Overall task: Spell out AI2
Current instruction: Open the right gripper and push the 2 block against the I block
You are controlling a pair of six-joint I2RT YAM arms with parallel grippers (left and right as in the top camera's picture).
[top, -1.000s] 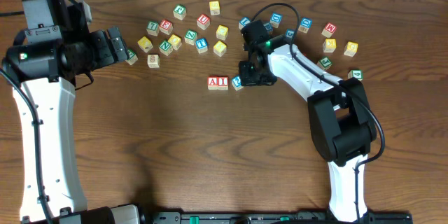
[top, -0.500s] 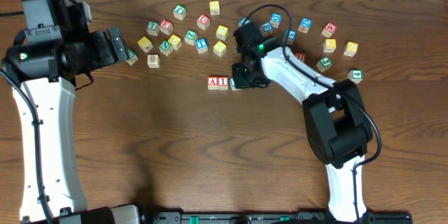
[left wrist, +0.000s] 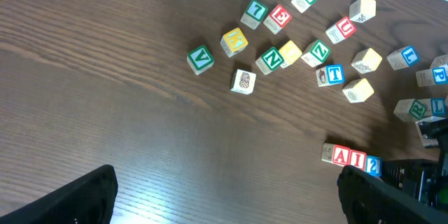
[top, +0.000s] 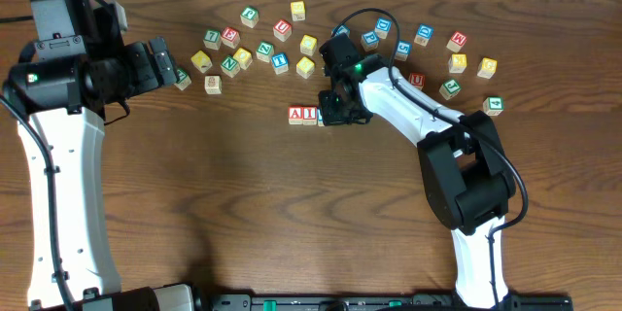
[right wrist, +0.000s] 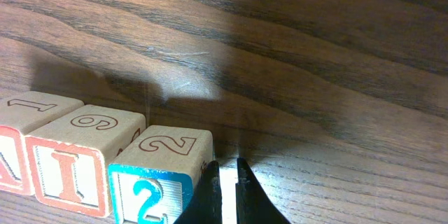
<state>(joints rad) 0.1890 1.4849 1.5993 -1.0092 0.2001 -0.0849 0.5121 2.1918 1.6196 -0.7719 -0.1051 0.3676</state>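
- Wooden cubes are judged all but in order from overhead: the A cube (top: 295,115) and the I cube (top: 309,115) are seen touching in a row, and the third place, at the row's far end, is covered by the right end effector (top: 330,113). Loose cubes (top: 280,31) are scattered beyond it on the worktop (top: 243,214).
- From the left wrist, the left end effector (left wrist: 224,173) is seen spread wide with nothing between its fingers. The row is read A, I, 2, with the 2 cube (left wrist: 373,164) closing it, close by one fingertip. Farther ahead, a green V cube (left wrist: 199,59), a red E cube (left wrist: 278,16) and a blue T cube (left wrist: 332,75) can be read.
- From the right wrist, the right end effector (right wrist: 225,189) is seen closed narrow and holding nothing, just beside the 2 cube, perhaps touching its side. A blue 2 is read on that cube's front and an outlined 2 on top; a red I is read on the next, with a 6 or 9 above. Only straightening the row and withdrawal are judged to be left.
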